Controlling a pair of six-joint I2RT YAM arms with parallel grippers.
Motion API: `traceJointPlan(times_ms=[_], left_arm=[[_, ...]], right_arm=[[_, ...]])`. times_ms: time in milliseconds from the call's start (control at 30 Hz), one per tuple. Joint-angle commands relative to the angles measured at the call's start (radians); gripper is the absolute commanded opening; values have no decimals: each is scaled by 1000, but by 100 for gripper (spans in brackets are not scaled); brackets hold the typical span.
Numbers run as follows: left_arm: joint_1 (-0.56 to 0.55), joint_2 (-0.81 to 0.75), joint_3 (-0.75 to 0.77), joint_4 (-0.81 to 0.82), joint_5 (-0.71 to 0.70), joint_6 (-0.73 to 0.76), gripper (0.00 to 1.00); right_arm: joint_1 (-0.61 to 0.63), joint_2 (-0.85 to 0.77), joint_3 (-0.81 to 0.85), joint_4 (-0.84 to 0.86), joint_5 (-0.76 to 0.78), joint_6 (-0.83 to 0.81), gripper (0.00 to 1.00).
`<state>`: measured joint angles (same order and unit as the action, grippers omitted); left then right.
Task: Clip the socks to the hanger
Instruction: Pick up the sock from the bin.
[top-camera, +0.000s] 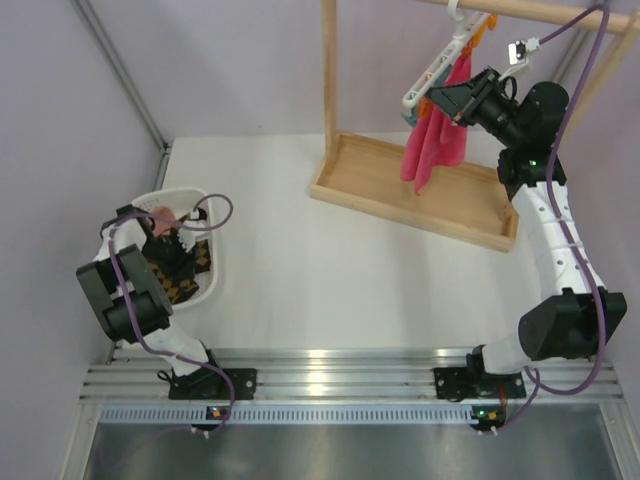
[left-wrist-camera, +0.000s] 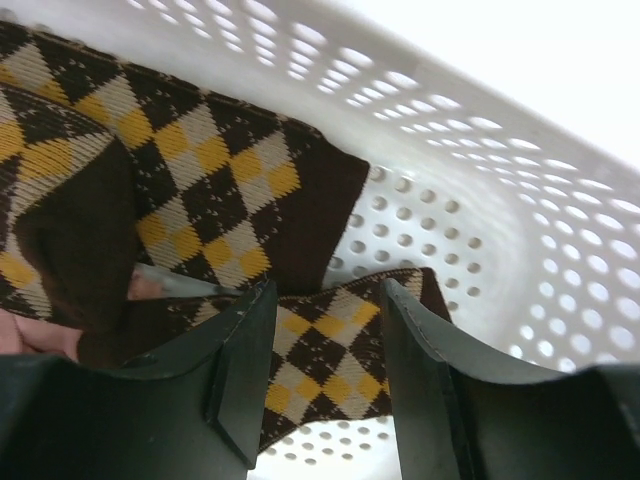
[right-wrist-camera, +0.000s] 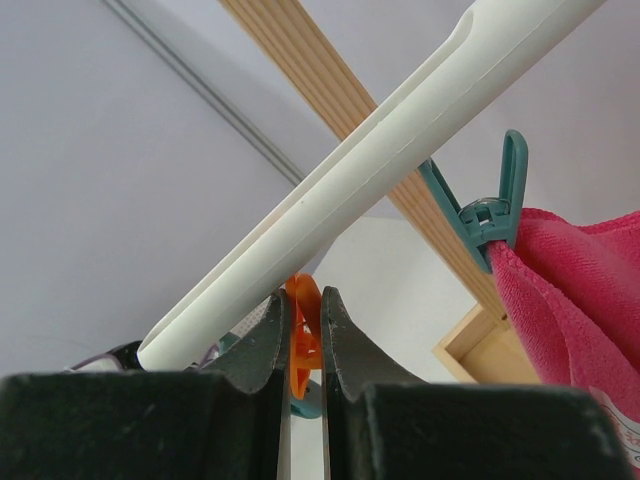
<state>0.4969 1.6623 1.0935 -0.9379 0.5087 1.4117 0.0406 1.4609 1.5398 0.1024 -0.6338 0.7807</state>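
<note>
Your left gripper (left-wrist-camera: 328, 295) is down in the basket (left-wrist-camera: 480, 200) with its fingers apart. A folded edge of one of the socks (left-wrist-camera: 215, 170) lies in the gap between them, and nothing is gripped yet. Both socks are in that basket, overlapping, well apart from the hanger (right-wrist-camera: 380, 160), which hangs from the rack (right-wrist-camera: 300, 60) at the far right. Your right gripper (right-wrist-camera: 301, 298) is clamped on the orange clip (right-wrist-camera: 303, 340) just under the hanger's bar (whether that pinch has opened the clip's mouth is hidden behind the fingers).

The step in hand, as I read it, is the pick. Close the left fingers on one sock only: the two overlap, and a deep bite would likely drag both up. Aim near a dark cuff edge rather than the middle, so a little fabric sticks out past the fingertips to feed into the clip. Lift straight up to clear the basket wall before you travel across.

On the right, hold the pinch steady and avoid pushing sideways. The hanger probably swings on its hook, and the cloth (right-wrist-camera: 570, 290) on the teal clip (right-wrist-camera: 490, 210) close by leaves little room.
</note>
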Motion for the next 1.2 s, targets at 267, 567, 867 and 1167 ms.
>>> traceJointPlan(times_ms=[267, 567, 867, 1167], left_arm=[[-18, 59, -26, 115, 45, 12, 52], [-24, 80, -121, 254, 11, -16, 43], [-21, 34, -86, 125, 42, -65, 0], [-1, -12, 332, -267, 118, -252, 0]], right_arm=[[-27, 16, 48, -69, 75, -24, 0], [-27, 16, 54, -86, 88, -29, 0], [-27, 13, 57, -90, 94, -35, 0], [-27, 22, 65, -78, 88, -40, 0]])
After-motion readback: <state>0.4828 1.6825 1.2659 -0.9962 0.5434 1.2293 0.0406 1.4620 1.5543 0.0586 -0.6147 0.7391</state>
